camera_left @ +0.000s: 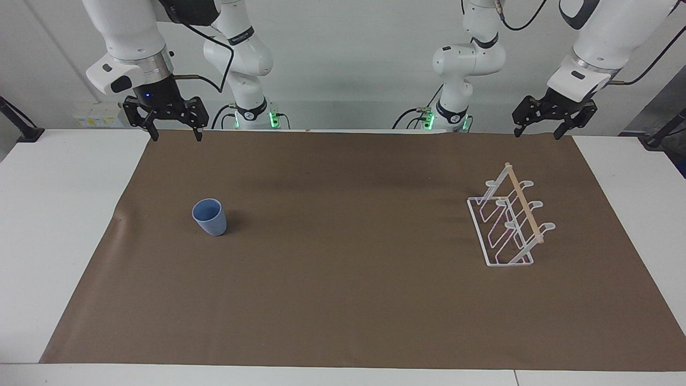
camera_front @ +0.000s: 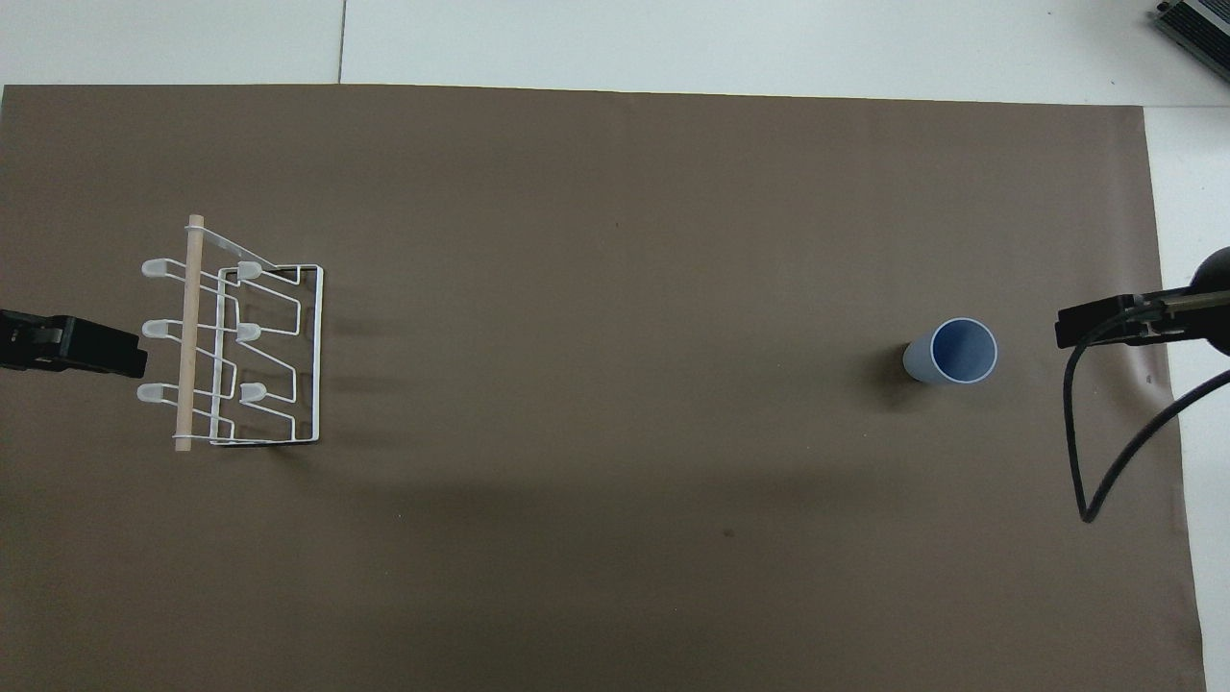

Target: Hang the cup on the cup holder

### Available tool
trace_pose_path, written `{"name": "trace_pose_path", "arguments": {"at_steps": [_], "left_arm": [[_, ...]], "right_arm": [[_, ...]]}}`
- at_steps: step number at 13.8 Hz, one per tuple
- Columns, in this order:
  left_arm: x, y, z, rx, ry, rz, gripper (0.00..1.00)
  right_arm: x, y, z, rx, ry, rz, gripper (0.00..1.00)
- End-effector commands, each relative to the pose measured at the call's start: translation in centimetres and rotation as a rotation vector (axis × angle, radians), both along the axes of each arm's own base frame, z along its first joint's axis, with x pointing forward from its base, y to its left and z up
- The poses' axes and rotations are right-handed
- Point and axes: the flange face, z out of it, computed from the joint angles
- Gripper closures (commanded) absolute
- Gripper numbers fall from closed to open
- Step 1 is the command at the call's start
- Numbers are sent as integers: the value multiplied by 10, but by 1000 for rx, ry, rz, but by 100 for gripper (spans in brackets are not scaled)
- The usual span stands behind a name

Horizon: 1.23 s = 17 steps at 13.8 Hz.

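The cup [camera_left: 210,216] is a light-blue tumbler that stands upright, mouth up, on the brown mat toward the right arm's end; it also shows in the overhead view [camera_front: 951,352]. The cup holder [camera_left: 509,225] is a white wire rack with a wooden dowel on top. It stands on the mat toward the left arm's end and also shows in the overhead view [camera_front: 235,351]. Its pegs carry nothing. My right gripper [camera_left: 176,136] hangs open and empty, raised over the mat's end by the cup. My left gripper [camera_left: 537,133] is open and empty, raised over the mat's end by the cup holder.
A brown mat [camera_left: 343,300] covers most of the white table [camera_left: 53,225]. A black cable [camera_front: 1086,461] loops down from the right arm's hand. Black clamps [camera_left: 21,131] sit at the table's ends.
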Motion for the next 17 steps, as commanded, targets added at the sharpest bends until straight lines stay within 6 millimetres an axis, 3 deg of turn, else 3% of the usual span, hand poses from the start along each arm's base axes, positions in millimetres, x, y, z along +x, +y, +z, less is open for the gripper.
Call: {"name": "trace_pose_path", "arguments": {"at_steps": [1,13,17], "left_arm": [[-8,3,0,14,-14,2,0],[-8,3,-4,13,-21,3,0],[-9,3,-5,13,-18,3,0]], "right_arm": [[-5,0,-1,19,-18,-18,0],[1,10,1,24,-66,7,0],[12,23,-25,87,-149,15,0]]}}
